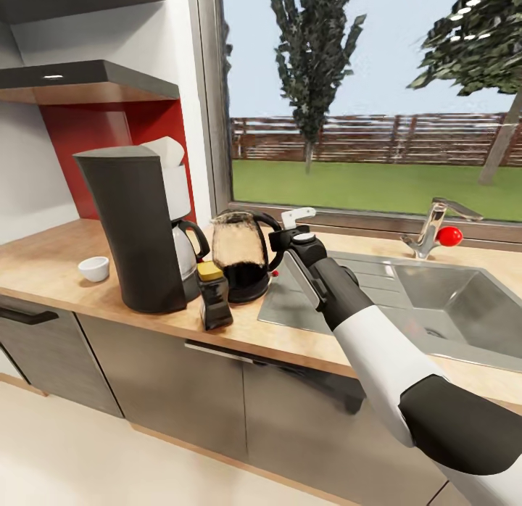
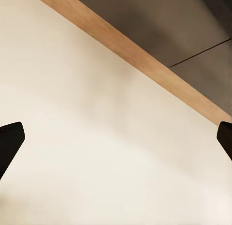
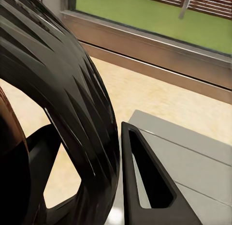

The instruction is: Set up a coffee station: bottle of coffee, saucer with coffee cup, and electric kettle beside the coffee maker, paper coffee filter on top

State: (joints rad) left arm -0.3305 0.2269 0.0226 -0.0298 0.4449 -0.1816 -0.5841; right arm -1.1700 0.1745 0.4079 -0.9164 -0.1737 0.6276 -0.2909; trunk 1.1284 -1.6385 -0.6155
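countertop [image 1: 43, 263] under right gripper [image 1: 279, 234] | coffee maker [image 1: 138, 227] well to its left, white filter [image 1: 165, 152] on top | kettle [image 1: 239, 256] at gripper, handle [image 3: 72, 104] against one finger [image 3: 145, 181], grip state unclear | bottle [image 1: 214, 294] just in front of the kettle | cup [image 1: 94, 268] farthest | left gripper [image 2: 116, 140] spread over floor

On the kitchen countertop [image 1: 58, 270]: coffee maker [image 1: 134, 227] at left, coffee cup [image 1: 94, 268] to its left, bottle of coffee [image 1: 214, 296] just before its right side, electric kettle [image 1: 239, 256] right of it and behind the bottle, beside the sink [image 1: 406, 303]. Paper coffee filter [image 1: 168, 152] atop the maker.
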